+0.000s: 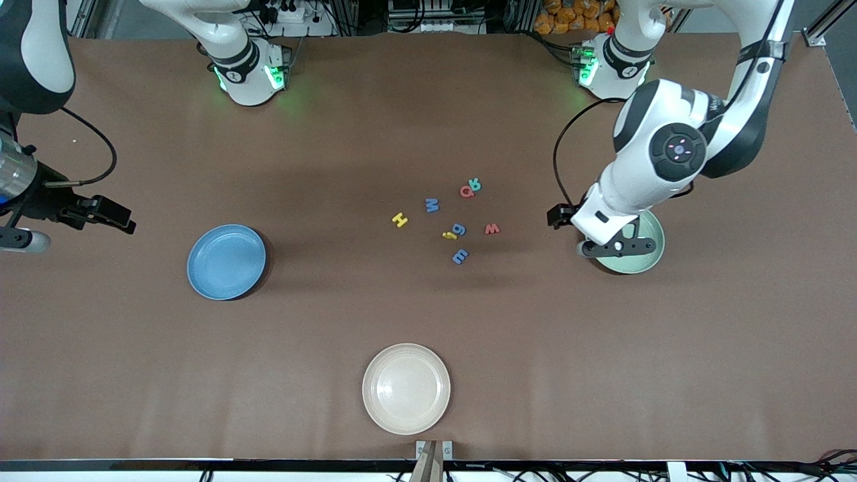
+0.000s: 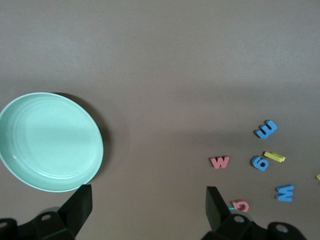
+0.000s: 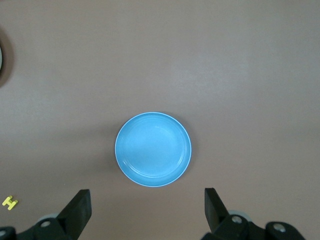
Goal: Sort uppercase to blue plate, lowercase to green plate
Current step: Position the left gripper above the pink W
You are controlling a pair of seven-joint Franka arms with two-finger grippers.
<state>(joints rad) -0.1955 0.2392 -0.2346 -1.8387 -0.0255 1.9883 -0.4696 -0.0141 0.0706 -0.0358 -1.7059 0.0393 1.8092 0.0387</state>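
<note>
Cream plate (image 1: 406, 388) sits nearest the front camera on the surface (image 1: 602, 375). Blue plate (image 1: 226, 261) lies toward the right arm's end, bare. Green plate (image 1: 641, 249) toward the left arm's end, partly hidden by the left gripper (image 1: 616, 246), which hangs over it w/ fingers wide apart, holding nothing. Letters cluster between the plates: blue m (image 1: 460, 256), blue g (image 1: 459, 230), yellow i (image 1: 449, 235), red w (image 1: 492, 229), yellow H (image 1: 400, 219), blue M (image 1: 432, 205), red Q (image 1: 466, 191) touching teal R (image 1: 475, 183). Right gripper (image 1: 17, 239) is cut off at frame edge, over the surface near its end; wrist view shows it wide open, empty.
</note>
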